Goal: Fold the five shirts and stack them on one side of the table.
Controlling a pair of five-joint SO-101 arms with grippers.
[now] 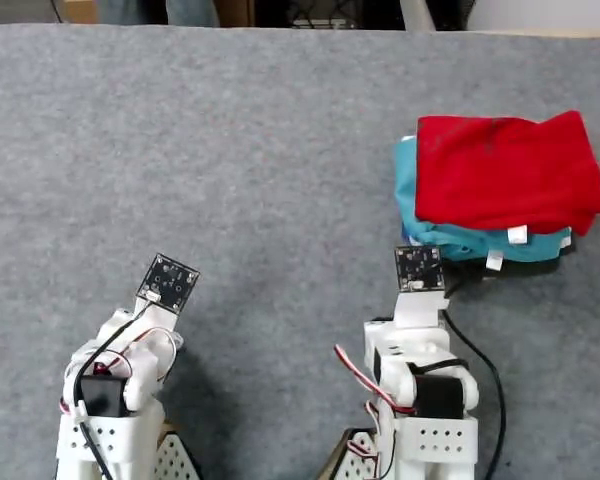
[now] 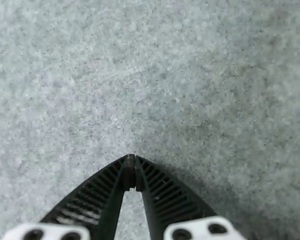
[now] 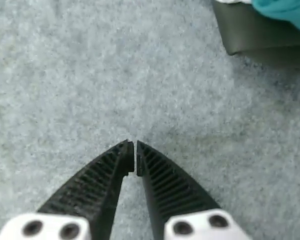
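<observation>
We see the shirts (image 1: 505, 185) stacked at the right, red over teal. Our left gripper (image 2: 135, 167) and right gripper (image 3: 135, 155) hang pinched together and empty at the near side, likely because folding is done.

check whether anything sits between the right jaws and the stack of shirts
Nothing visible does. The right jaws are shut, and only bare grey table lies between them and the shirt stack close by.
</observation>
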